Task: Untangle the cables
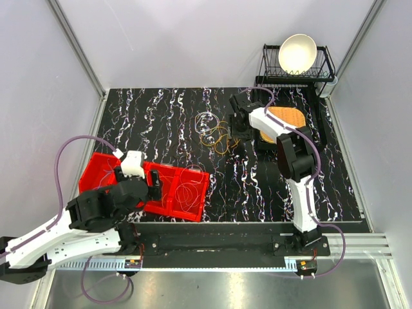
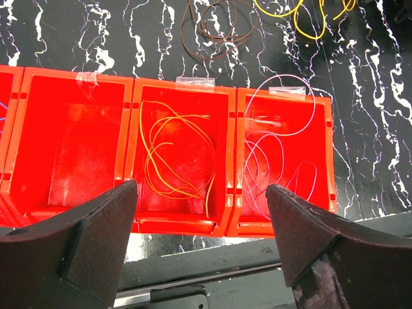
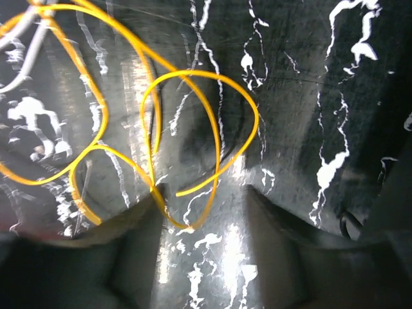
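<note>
Top view's crisp and evenly lit, soft light from overhead, only faint shadows on the bench (image 1: pixel 161 116). Left wrist view is bright too, with a washed-out sheen on the floors of the red bins (image 2: pixel 84 154). The left tool (image 2: pixel 201 193) reads near-black and soft up close. Right wrist view is dim and smeary: white glare streaks on the glossy bench, yellow cable (image 3: pixel 251 122) a bit blurred, right tool (image 3: pixel 203 193) just dark out-of-focus blobs.

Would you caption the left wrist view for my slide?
Open left gripper over red bins holding one orange cable and one pink cable.
</note>
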